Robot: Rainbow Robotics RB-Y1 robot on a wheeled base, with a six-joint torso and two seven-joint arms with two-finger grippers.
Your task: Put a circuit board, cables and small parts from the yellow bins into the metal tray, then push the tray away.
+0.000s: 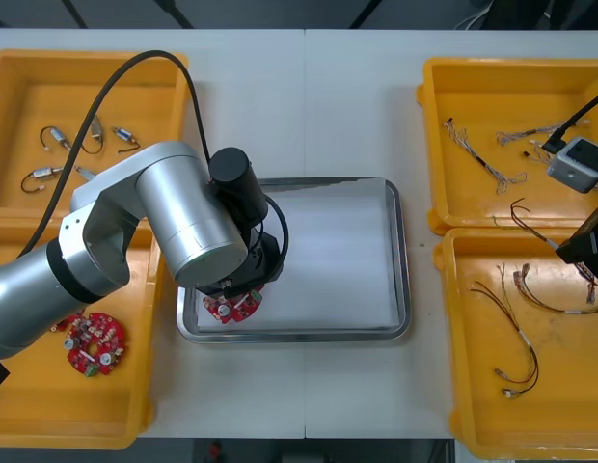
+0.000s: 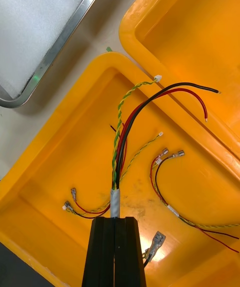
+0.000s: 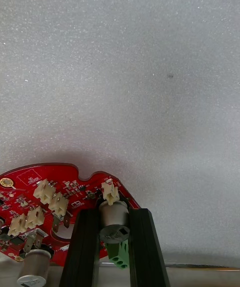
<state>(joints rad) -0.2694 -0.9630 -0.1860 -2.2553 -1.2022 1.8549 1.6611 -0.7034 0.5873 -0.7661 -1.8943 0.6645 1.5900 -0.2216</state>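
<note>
We find the left claw [image 3: 114, 217] set narrow, gripping a round red circuit board [image 3: 45, 194] by an upright grey component held between its fingers. The board sits in the metal tray [image 1: 400, 289], in the corner directly under that claw, and we cannot tell whether it touches the white floor. The right claw [image 2: 115, 221] is closed tight on the taped end of a cable bundle [image 2: 118, 167] of red, black and green-yellow twisted wires, which reaches ahead of its fingers above a yellow bin [image 2: 50, 167] with loose cables [image 2: 161, 158] lying beneath.
</note>
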